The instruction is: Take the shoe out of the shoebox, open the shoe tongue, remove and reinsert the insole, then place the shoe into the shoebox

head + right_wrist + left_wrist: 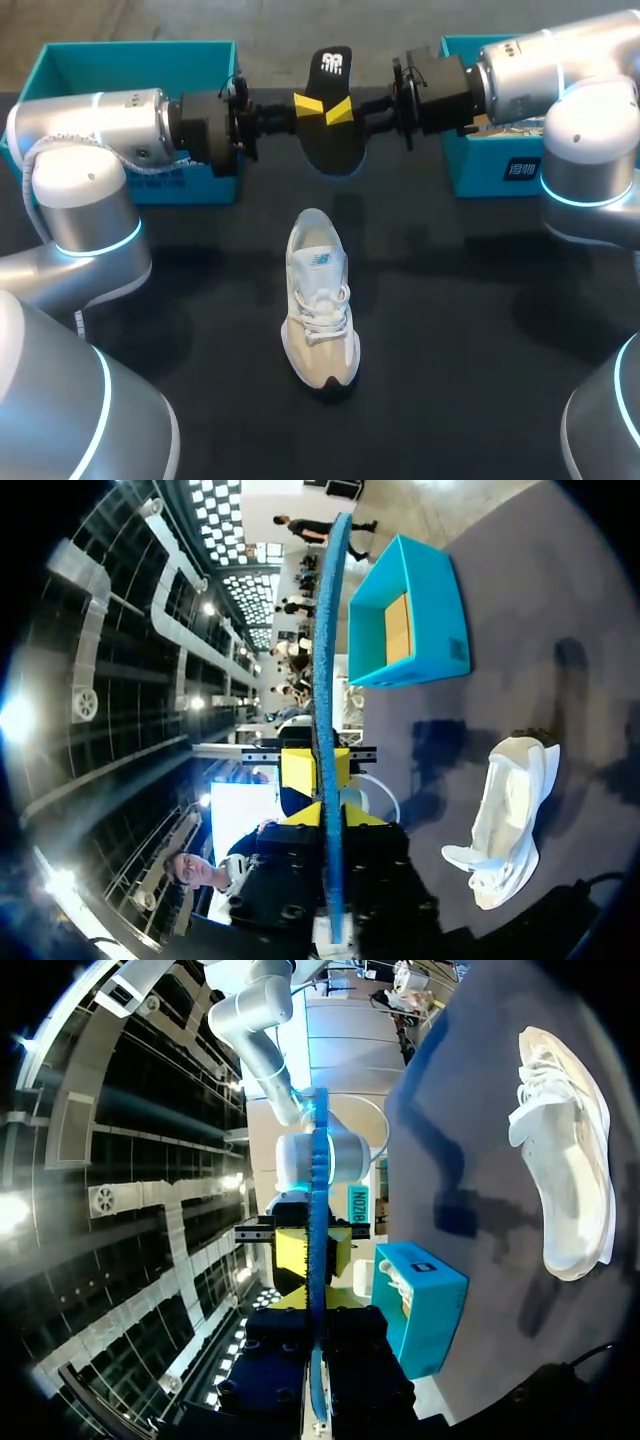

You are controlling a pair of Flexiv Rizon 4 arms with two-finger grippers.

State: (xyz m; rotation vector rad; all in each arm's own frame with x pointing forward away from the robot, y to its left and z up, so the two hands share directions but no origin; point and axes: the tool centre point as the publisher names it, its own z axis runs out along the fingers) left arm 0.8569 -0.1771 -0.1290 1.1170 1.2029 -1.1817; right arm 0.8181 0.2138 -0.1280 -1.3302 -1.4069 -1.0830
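**Insole [330, 150] clamped mid-air by both pincers**

Left pincer [308, 104] and right pincer [340, 112] each grip the dark insole from opposite sides. White sneaker [318, 298] sits upright on the counter [450, 330], between and outside the two teal shoeboxes [140, 55].

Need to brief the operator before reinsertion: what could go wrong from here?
1. The left tool and right tool both clamp the thin insole in mid-air from opposite sides; uneven motion could bend it or pull it free.
2. The shoe stands unheld on the table below, so pushing the insole in may slide or tip it.
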